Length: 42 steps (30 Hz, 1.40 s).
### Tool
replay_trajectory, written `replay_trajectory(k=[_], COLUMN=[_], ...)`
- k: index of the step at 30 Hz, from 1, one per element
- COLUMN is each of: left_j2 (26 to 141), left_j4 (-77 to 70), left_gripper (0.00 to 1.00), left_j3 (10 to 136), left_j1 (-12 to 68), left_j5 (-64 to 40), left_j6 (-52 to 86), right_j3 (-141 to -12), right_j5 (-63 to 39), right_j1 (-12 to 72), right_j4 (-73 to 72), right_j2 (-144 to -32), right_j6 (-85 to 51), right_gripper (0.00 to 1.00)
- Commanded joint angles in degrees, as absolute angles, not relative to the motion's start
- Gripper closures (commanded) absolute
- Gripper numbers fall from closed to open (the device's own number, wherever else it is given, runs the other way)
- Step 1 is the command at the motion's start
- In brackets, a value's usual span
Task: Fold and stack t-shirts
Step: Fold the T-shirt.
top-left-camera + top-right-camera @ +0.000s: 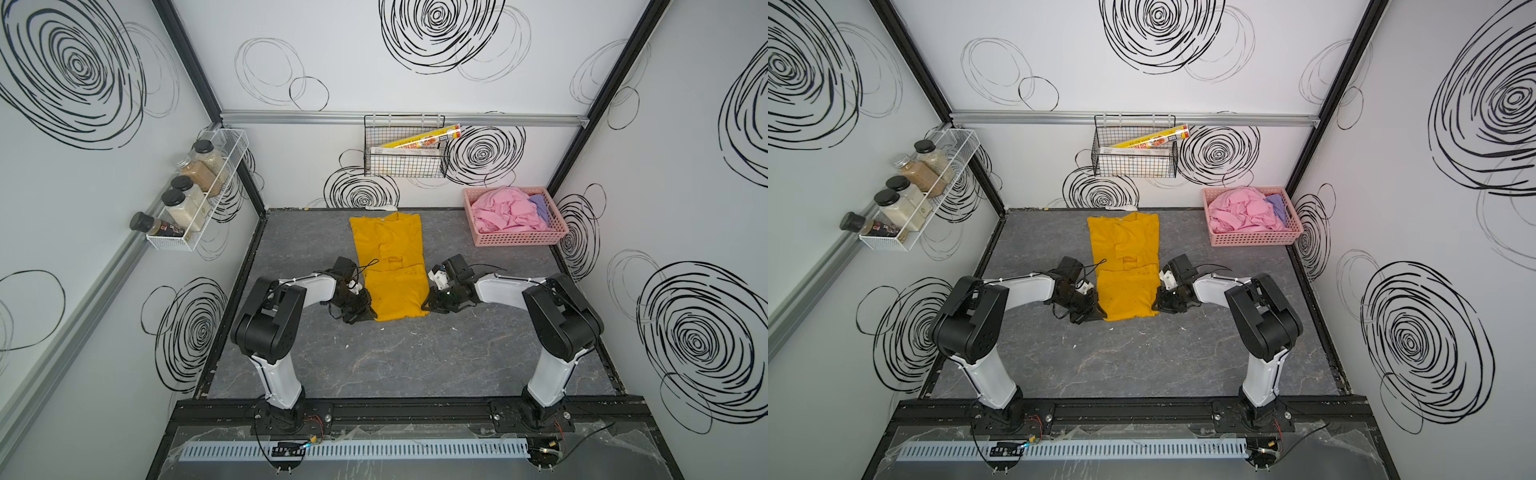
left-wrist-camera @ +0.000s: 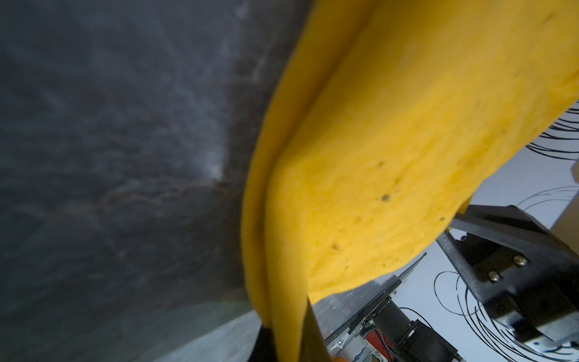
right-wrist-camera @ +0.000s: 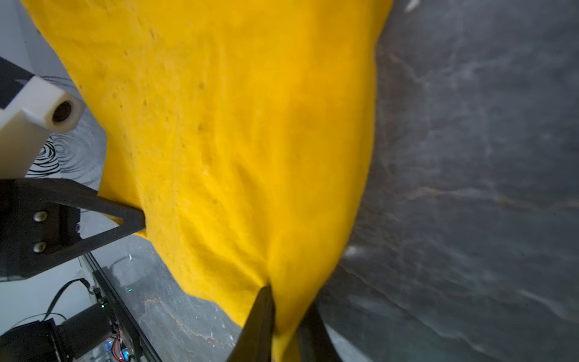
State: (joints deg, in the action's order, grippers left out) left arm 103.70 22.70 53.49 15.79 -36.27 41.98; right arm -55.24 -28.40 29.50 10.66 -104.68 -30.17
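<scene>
Mustard-yellow t-shirt (image 1: pixel 388 257), evidently soft, light and limp: pinched at both near hem corners by left gripper (image 1: pixel 368 314) and right gripper (image 1: pixel 428 305); lift evenly to prevent sagging.

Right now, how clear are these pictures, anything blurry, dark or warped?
Both top views: sharp, evenly lit, wide lens splaying the walls; the yellow t-shirt reads crisply. Left wrist view: shirt soft, too near the lens, table dim and blurred. Right wrist view: cloth bright but out of focus.
</scene>
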Motion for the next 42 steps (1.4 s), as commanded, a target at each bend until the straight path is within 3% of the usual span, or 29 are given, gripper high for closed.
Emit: replay_trajectory(k=[1,9,21,30,36,42], left_j2=[107.12,103.3,83.88,73.17,76.55,84.97], left_j4=[24.3,28.4,40.6,49.3,47.66,44.81], left_gripper=[1.0,1.0,1.0,1.0,1.0,1.0], left_j3=[53.4,50.94,41.45,42.82,54.5,63.94], left_j1=[14.94,15.98,24.84,29.88,28.8,22.7], left_j5=[-30.06,-29.51,-28.33,-23.3,-16.23,-18.29], left_j6=[41.01,36.02,33.49,35.1,34.18,31.27], right_j3=[-56.84,-58.54,-52.58,-55.09,-63.68,-76.54], right_j5=[-26.87,-22.47,-21.67,-18.75,-15.75,-16.26], right_j1=[29.72,29.75,30.14,30.76,30.67,30.54], right_j4=[14.97,21.18,31.0,43.88,41.13,40.08], right_j2=[-106.04,-101.15,-86.53,-74.65,-79.06,-91.16], right_j6=[-29.13,-26.2,-27.31,-27.59,-27.25,-24.72], right_gripper=[1.0,1.0,1.0,1.0,1.0,1.0])
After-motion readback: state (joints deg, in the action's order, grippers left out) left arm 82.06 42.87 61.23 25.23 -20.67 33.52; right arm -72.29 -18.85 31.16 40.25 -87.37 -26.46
